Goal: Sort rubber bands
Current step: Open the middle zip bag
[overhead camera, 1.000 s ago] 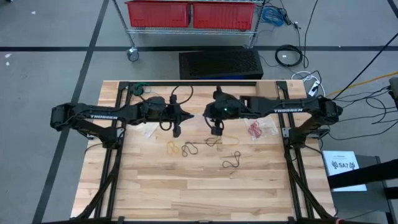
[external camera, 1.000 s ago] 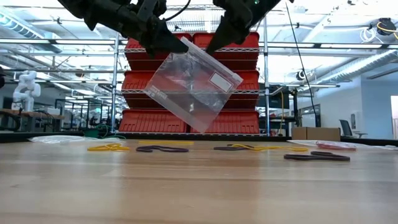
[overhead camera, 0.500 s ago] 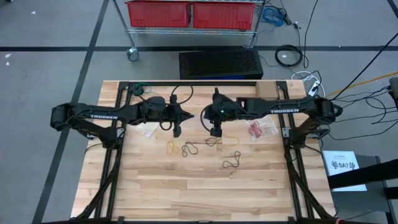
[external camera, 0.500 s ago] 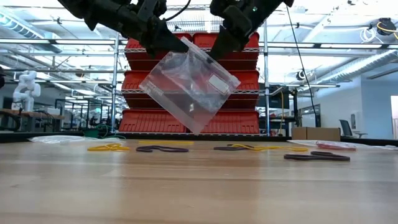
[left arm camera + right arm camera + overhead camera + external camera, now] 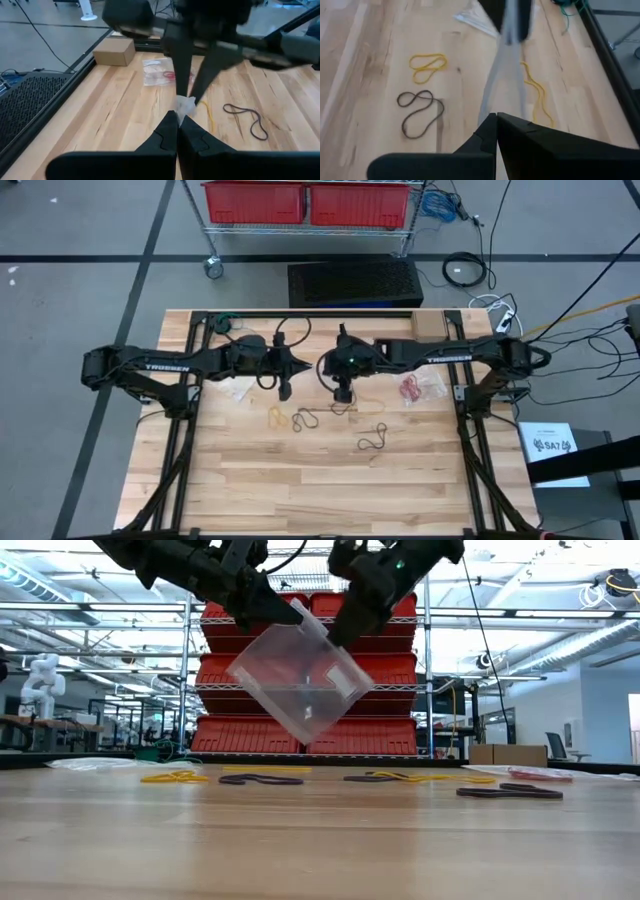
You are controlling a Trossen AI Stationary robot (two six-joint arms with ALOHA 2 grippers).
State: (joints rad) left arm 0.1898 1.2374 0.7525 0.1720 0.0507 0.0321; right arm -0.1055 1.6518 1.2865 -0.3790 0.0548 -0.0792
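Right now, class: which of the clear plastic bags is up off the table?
The empty bag hanging between the left gripper and right gripper. The other bags lie flat on the table.

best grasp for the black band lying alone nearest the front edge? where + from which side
Come straight down from above onto the black rubber band. It lies flat on the table, twisted into a figure-eight, clear of the other bands. Pinching at the crossing looks best, since two strands meet there. The left gripper is shut on the clear bag; the right is shut between the bag's open sides.
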